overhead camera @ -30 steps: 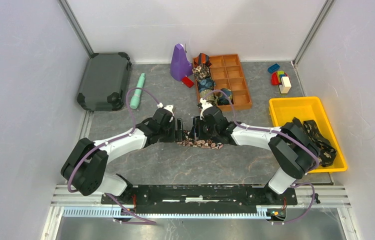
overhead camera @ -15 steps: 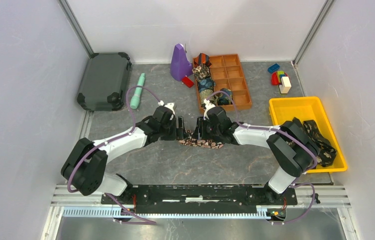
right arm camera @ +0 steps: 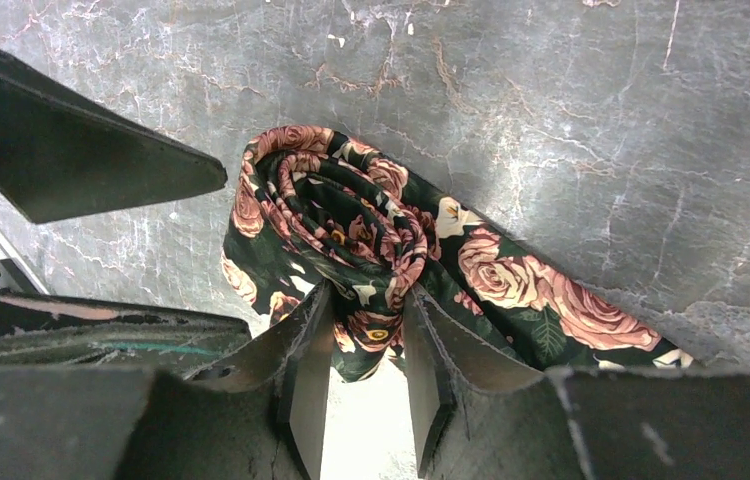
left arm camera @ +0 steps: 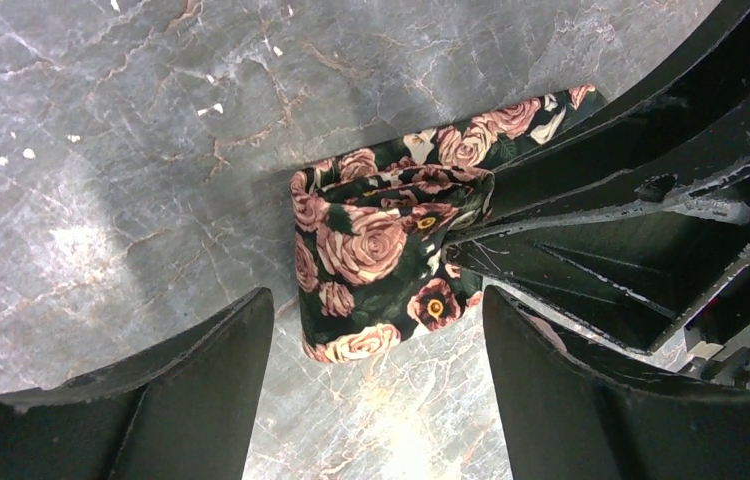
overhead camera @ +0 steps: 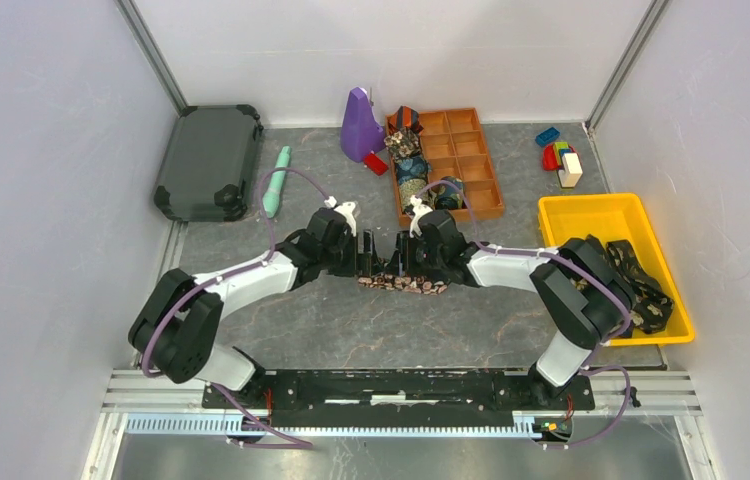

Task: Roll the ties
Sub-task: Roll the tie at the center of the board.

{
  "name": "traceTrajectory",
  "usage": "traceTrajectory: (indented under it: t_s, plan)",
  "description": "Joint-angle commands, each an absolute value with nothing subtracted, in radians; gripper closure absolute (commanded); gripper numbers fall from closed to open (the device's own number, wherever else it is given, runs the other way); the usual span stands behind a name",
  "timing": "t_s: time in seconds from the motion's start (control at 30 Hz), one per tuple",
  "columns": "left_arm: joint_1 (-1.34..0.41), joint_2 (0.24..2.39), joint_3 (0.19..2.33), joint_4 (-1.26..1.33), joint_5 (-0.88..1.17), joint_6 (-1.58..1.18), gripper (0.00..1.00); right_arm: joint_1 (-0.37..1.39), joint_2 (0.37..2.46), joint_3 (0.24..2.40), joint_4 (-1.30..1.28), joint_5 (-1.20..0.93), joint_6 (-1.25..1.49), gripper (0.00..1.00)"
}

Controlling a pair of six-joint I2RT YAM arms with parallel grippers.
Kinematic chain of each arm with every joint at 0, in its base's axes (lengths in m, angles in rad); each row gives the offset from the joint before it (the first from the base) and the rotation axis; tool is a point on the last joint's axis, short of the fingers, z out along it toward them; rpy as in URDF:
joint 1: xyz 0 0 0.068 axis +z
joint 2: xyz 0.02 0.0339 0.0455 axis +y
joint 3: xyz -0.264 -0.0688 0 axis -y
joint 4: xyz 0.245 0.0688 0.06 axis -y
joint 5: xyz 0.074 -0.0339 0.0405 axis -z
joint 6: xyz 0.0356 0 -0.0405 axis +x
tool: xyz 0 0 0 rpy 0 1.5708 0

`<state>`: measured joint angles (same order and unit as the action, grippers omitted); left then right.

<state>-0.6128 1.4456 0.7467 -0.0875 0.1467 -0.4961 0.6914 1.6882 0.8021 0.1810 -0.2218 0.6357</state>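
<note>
In the last second both my arms moved a little away from their bases, so I judge the rolling goes on. My right gripper (right arm camera: 369, 300) pinches the tie (right arm camera: 331, 220) roll in the middle of the table (overhead camera: 281, 320). My left gripper (left arm camera: 376, 300) stands open around its end. A flat tail remains, and the wooden tray (overhead camera: 476, 170) is near behind.

A dark case (overhead camera: 208, 162) lies in the far left corner, coloured blocks (overhead camera: 559, 160) in the far right, a yellow bin (overhead camera: 576, 215) by the right edge.
</note>
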Motion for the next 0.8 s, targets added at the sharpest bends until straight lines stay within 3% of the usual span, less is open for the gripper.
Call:
traceTrajectory:
  t_s: [0.0, 0.77]
  plan:
    - [-0.586, 1.477, 0.789, -0.005, 0.215, -0.413, 0.17, 0.672, 1.719, 0.780, 0.196, -0.235, 0.602, 0.65]
    - [-0.546, 1.643, 0.776, 0.139, 0.301, -0.406, 0.27, 0.621, 1.798, 0.736, 0.250, -0.296, 0.583, 0.69]
